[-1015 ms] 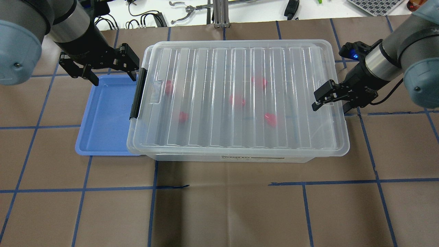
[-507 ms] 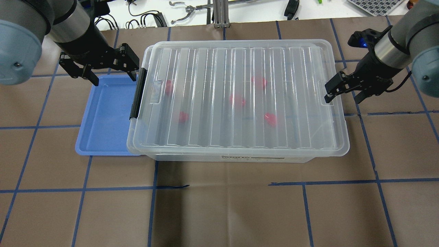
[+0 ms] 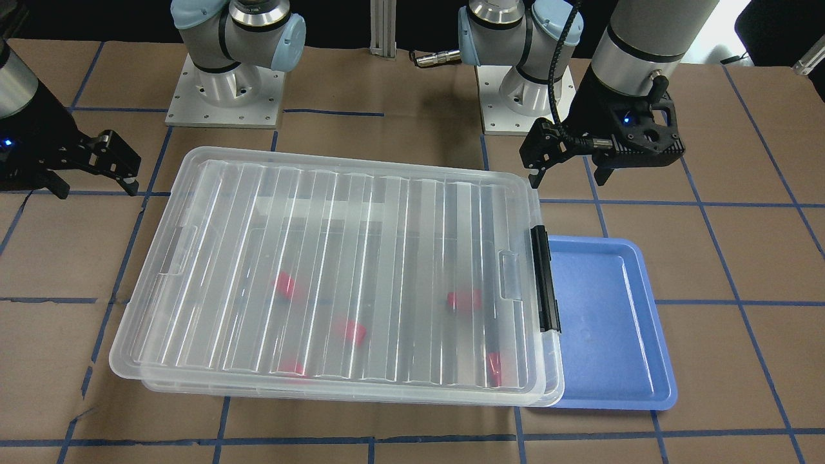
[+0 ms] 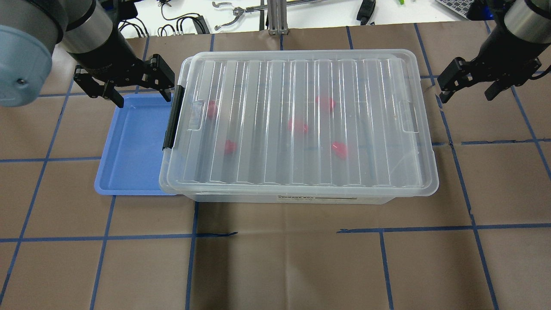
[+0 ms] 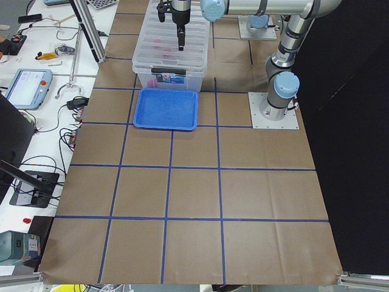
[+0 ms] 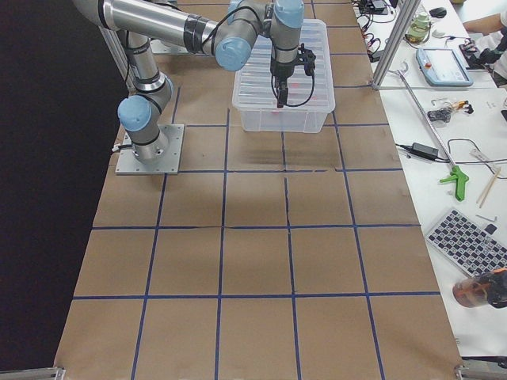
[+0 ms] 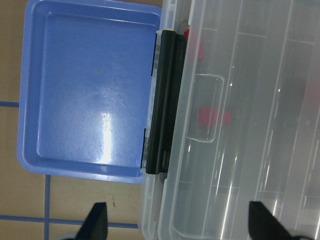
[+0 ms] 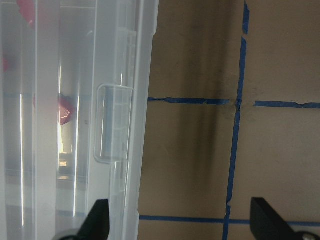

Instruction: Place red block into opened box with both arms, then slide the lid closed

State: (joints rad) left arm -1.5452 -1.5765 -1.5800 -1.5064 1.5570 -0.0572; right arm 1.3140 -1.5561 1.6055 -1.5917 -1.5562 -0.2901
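The clear ribbed lid lies over the whole box, and its black latch bar is at the left end. Several red blocks show blurred through the lid on the box floor. My left gripper hangs open over the far edge of the blue tray, just left of the latch, and holds nothing. My right gripper is open and empty, off the box's right end and above the table. The front-facing view shows the left gripper and the right gripper both apart from the box.
A blue tray with nothing in it lies against the box's left end, partly under the lid's rim. Brown table paper with blue tape lines surrounds the box. Cables and tools lie on the white bench beyond the far edge.
My right gripper has drawn back from the lid's right end, moving right and toward the far side. The left gripper, the lid and the blocks have not moved.
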